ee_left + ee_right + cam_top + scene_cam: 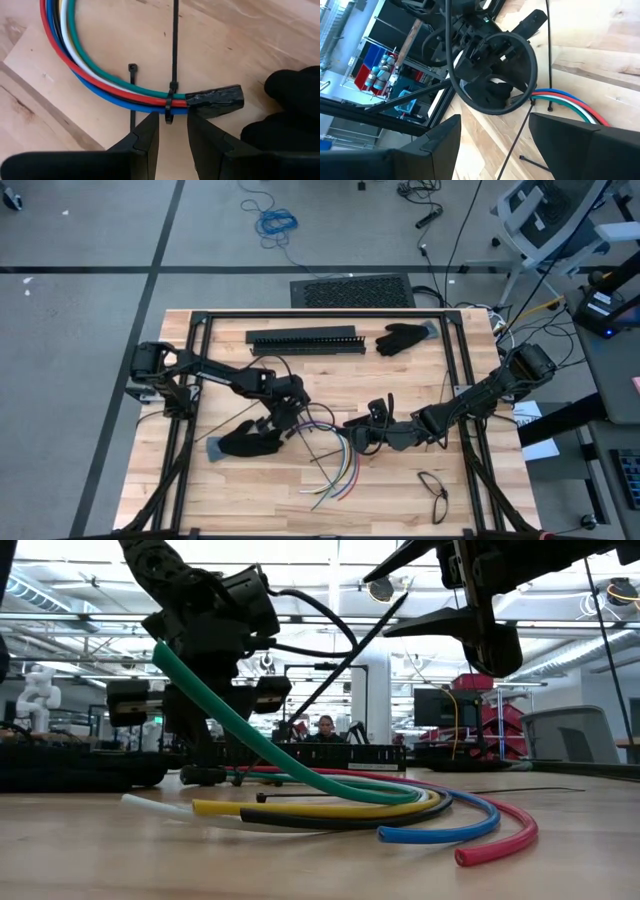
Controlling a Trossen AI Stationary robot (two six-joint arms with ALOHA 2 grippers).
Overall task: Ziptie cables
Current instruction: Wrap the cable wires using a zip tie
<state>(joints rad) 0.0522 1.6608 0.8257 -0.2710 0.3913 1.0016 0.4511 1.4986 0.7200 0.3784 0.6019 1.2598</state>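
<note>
- The left claw [172, 135] hangs low over the counter [420, 395] with its two fingers parted by a narrow gap. The head of a zip tie [169, 107] sits just ahead of that gap. The fingers do not visibly press on it, so it is not gripped.
- Immediately beyond the left claw lie the cables [100, 80], a bundle of green, white, red, black and blue strands running side by side in one arc. The zip tie circles them close to their taped end [215, 100], and its long tail runs straight away from the claw.
- A second, loose zip tie [132, 90] lies crossing under the bundle, just beside the first.
- A black glove [290, 110] lies to one side of the left claw, near the taped end.
- The right claw [495, 135] is held above the counter, facing the left arm, fingers spread wide and holding nothing. A thin black strip passes between them without contact that can be seen.
- Handling judgement: the cables look light, soft and springy. The free ends fan apart and will likely shift if pushed. The best hold is at the taped end or just beside the tie, where the strands are already gathered.
- The tie tail looks thin, stiff and slippery, so pinch it squarely across its flat faces.
</note>
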